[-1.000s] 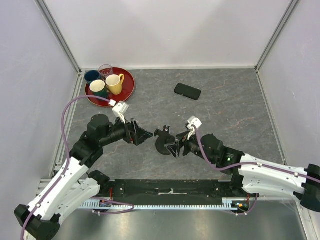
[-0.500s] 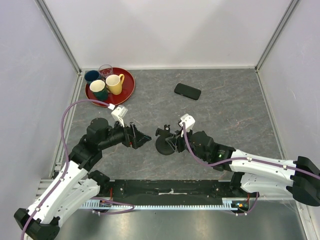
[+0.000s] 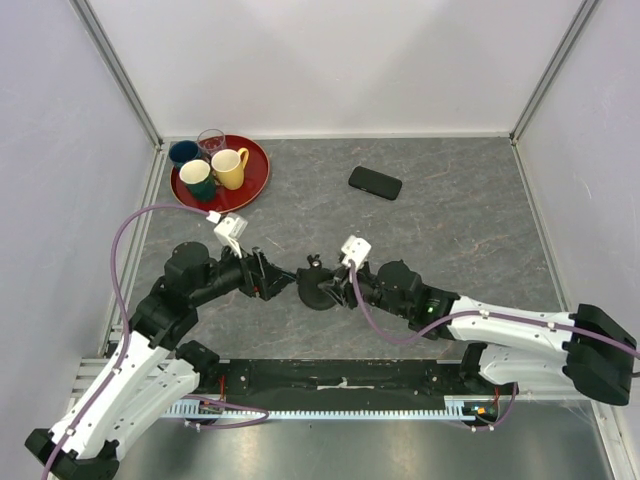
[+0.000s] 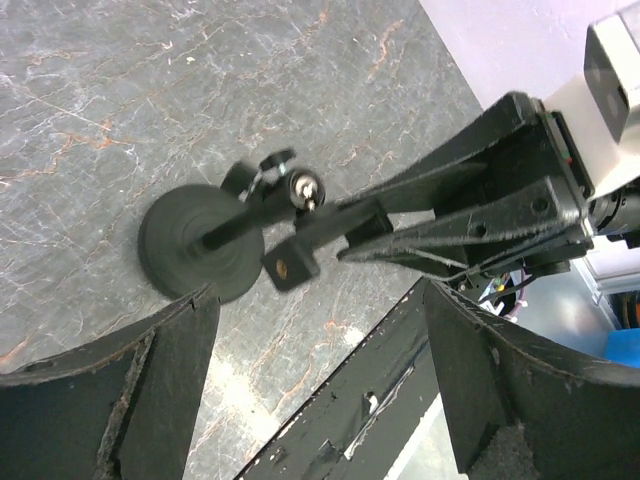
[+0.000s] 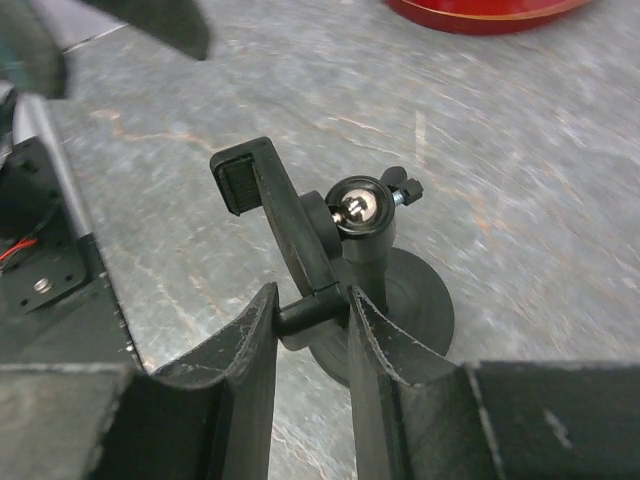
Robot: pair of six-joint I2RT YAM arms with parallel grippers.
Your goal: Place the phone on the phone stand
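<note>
I have the right fingers (image 5: 240, 360) closed on the phone stand (image 5: 395, 285), pinching the lower arm of its clamp bracket just beside the ball joint. The round base looks to sit on the counter (image 3: 460, 230), near the front edge and between the two arms. My reading is that this grip is there to steady or turn the stand so the bracket faces a way that can take the phone; a light stand like this would slide or tip if nothing held it.

The left fingers (image 4: 490, 390) are spread wide and hold nothing. They point at the stand from its other side, close to it but not touching. I judge they wait there either to help set the bracket or to go for the phone once the stand is settled.

The phone (image 3: 375, 182) lies flat on the counter toward the back, well apart from the stand and from both arms, so the placing itself is not yet begun. The red tray (image 3: 256, 172) with its cups (image 3: 229, 167) sits at the back left, out of the way of either reach.

What worries me is the ball joint: pressure on the bracket arm may swing the head instead of moving the whole stand.
</note>
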